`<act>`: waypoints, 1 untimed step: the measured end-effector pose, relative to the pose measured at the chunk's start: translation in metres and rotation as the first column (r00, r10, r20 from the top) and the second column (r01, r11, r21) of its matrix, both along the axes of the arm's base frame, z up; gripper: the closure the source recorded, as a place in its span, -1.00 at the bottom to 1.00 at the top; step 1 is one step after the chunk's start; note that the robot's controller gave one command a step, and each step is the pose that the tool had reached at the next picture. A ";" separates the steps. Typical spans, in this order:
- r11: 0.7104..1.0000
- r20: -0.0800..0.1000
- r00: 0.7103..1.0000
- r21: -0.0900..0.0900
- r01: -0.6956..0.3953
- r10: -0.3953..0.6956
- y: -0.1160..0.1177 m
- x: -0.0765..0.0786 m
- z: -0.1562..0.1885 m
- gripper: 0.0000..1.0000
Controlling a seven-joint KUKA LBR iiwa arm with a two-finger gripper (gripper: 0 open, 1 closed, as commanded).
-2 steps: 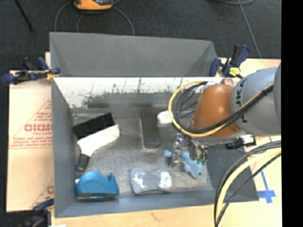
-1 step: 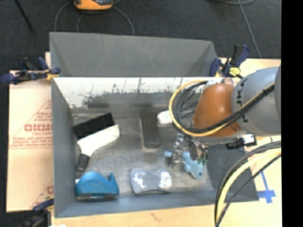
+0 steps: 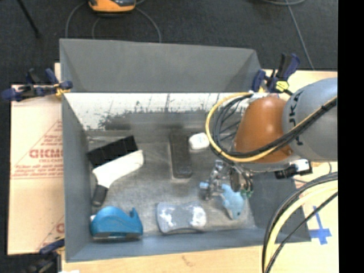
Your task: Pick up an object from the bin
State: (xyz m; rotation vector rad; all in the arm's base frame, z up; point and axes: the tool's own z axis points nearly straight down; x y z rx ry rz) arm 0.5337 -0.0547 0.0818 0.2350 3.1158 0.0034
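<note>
There was one of each: black rectangular block [image 3: 112, 149], white wedge-shaped tool [image 3: 118, 168], blue tape dispenser [image 3: 115, 222], dark grey bar [image 3: 181, 156], small white lump [image 3: 198, 141], pale crinkled packet [image 3: 181, 217], light-blue plastic piece [image 3: 234, 203].

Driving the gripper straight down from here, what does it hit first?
Probably the small light-blue thing lying right beside the gripper, near the bin's right wall. Depth is unclear, so it could instead land on bare bin floor.

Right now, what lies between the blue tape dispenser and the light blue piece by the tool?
In the camera view, a flat grey packet with white patches lies between them.
</note>
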 end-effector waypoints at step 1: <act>1.000 -0.008 1.000 0.000 0.000 0.000 0.000 -0.002 0.013 1.00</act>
